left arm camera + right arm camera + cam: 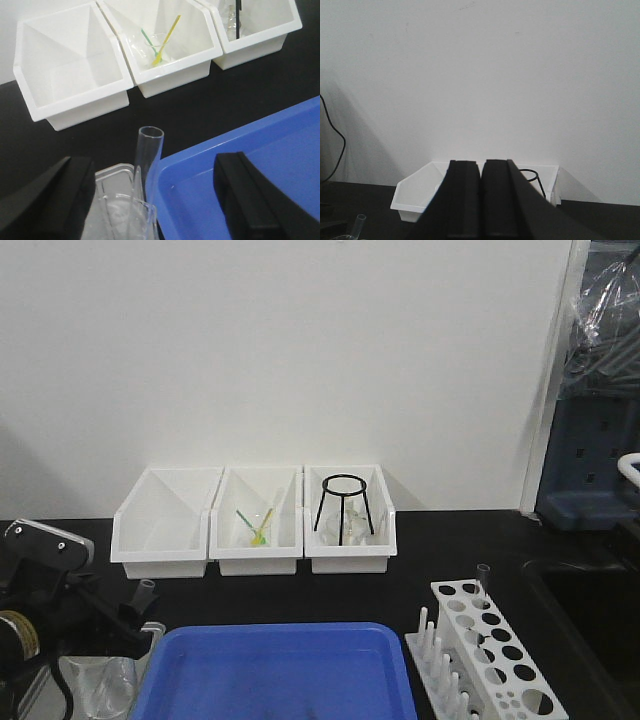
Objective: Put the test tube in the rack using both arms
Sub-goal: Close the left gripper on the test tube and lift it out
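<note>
Beside the blue tray (280, 140), the test tube (148, 150) stands mouth-up in a clear beaker (114, 202) so I can grasp it, my left gripper (152, 162) spread open either side of it, my right gripper (481, 167) clenched on nothing until handover toward the rack (495, 660).

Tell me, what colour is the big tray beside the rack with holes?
Bright blue; the shallow plastic tray shows best in the exterior front-facing view.
</note>
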### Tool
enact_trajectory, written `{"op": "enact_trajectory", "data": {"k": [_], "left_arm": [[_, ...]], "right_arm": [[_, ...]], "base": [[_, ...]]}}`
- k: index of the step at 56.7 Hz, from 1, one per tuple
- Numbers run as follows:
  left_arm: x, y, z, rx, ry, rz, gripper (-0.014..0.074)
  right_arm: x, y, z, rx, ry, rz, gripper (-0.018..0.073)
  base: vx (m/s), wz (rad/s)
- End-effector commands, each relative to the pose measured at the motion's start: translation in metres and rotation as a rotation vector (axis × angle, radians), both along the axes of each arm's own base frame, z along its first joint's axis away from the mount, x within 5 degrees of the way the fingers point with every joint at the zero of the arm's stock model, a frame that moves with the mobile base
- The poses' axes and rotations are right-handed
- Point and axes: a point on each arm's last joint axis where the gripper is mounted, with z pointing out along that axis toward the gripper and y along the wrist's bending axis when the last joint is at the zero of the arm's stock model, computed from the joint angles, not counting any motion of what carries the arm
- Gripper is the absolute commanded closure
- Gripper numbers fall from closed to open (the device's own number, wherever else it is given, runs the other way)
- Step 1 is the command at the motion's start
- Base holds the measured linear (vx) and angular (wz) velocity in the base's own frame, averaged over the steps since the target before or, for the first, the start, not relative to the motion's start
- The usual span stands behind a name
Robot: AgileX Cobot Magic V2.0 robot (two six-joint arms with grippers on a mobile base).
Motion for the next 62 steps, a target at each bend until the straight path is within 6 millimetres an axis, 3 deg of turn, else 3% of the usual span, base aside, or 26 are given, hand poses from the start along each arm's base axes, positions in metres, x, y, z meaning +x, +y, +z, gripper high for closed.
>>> {"op": "enact_trajectory", "data": {"k": [1, 43, 62], "left_arm": [[0.008, -0.004, 0.028, 0.000, -0.124, -0.031, -0.0006], [0.045, -0.011, -0.018, 0.027, -0.064, -0.076, 0.0004], [0.061, -0.012, -0.010, 0.031, -0.090, -0.068, 0.0004]], "right_arm": [[-0.002, 0.002, 0.015, 0.027, -0.070, 0.032, 0.0567], [-0.004, 0.004, 0.018, 0.076, -0.080, 0.081, 0.0562], [-0.005, 0.005, 0.018, 0.084, -0.086, 0.086, 0.0558]], "base": [[0.00, 0.00], [0.00, 0.00], [0.00, 0.00]]}}
